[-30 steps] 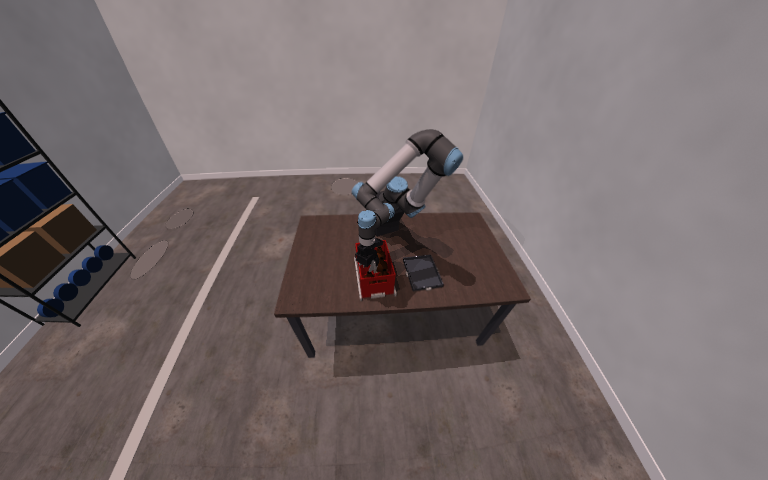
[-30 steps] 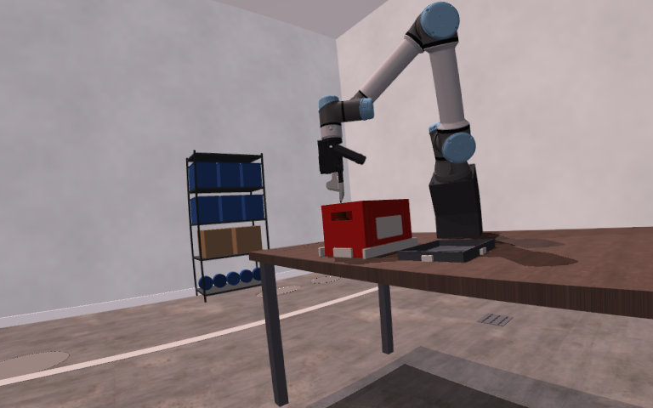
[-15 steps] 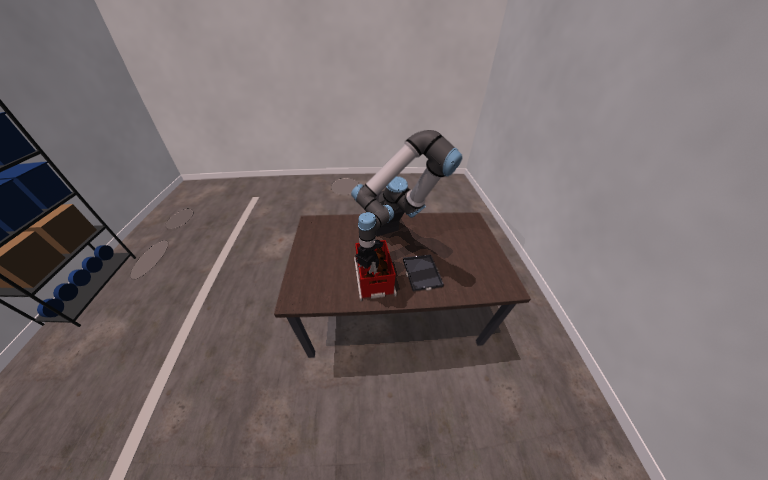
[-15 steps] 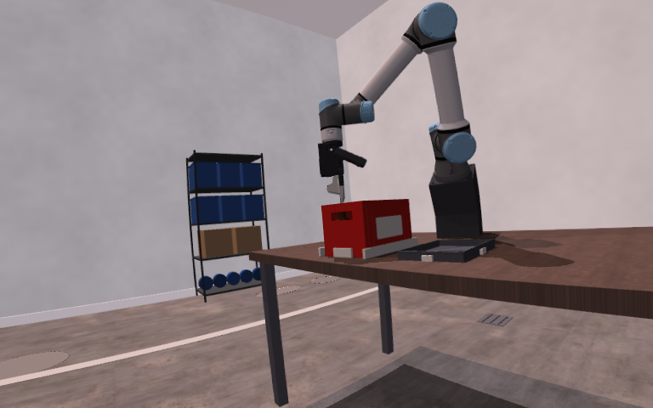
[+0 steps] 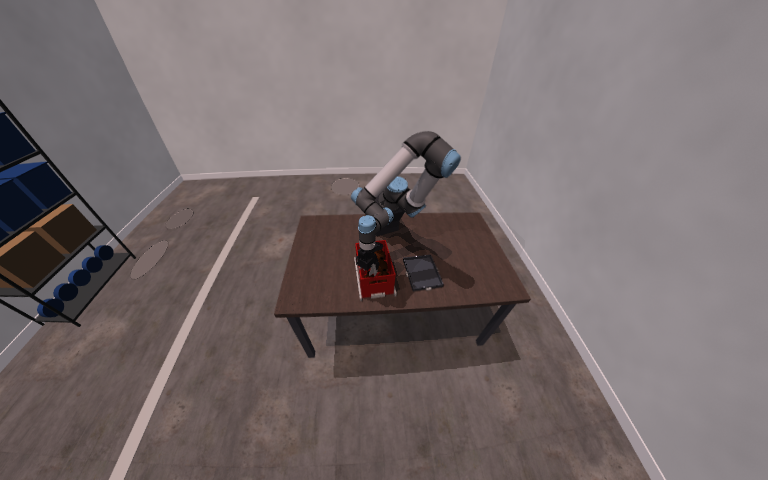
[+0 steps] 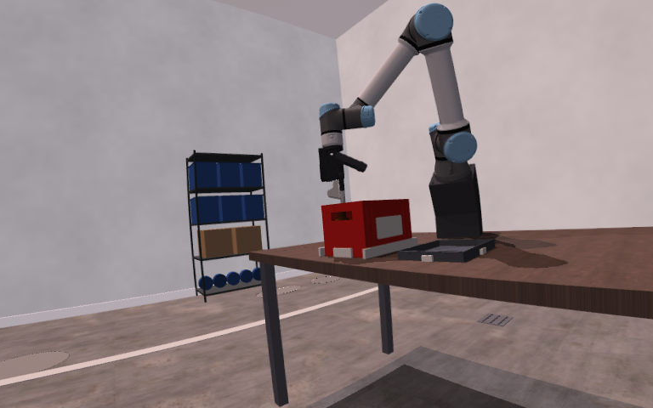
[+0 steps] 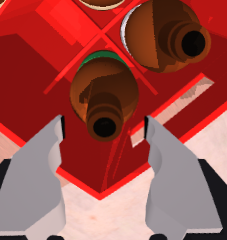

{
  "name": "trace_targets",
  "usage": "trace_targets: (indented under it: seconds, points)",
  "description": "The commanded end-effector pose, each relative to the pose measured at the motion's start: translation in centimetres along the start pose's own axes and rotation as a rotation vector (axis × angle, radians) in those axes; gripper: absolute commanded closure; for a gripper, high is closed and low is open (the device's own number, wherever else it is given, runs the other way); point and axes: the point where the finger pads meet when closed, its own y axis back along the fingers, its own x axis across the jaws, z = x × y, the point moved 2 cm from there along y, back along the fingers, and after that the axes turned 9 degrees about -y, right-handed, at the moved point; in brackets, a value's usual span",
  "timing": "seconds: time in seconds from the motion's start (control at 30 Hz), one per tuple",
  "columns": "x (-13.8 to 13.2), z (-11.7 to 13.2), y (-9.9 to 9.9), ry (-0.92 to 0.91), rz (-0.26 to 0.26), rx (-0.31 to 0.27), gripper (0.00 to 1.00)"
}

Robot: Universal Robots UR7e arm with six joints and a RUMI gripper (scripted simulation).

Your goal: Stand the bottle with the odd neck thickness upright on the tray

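Claw [image 5: 371, 271] [image 6: 342, 201] [image 7: 104, 117] spread, nothing pinched; green-labelled bottle [image 7: 104, 90] upright in crate [image 5: 377, 286] [image 6: 344, 238] [image 7: 99, 195], near bench's [image 5: 315, 286] [image 6: 598, 263] front edge; probably rigid, slippery glass; neck best gripped squarely below the lip; odd neck unconfirmed.

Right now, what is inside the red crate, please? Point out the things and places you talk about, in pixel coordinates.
Brown bottles: one with a green label [image 7: 104, 56], another [image 7: 160, 37] beside it, and parts of others at the picture's edge. The crate walls and the pincer [image 7: 104, 117] hide the rest.
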Motion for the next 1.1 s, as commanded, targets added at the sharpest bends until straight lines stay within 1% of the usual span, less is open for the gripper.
trace_targets:
  seconds: [0.0, 0.37, 1.07]
  points:
    - [-0.04, -0.15, -0.65, -0.001, -0.001, 0.001, 0.62]
    - [-0.06, -0.13, -1.28, -0.002, -0.001, 0.001, 0.62]
    - [-0.06, -0.06, -1.27, -0.001, -0.001, -0.001, 0.62]
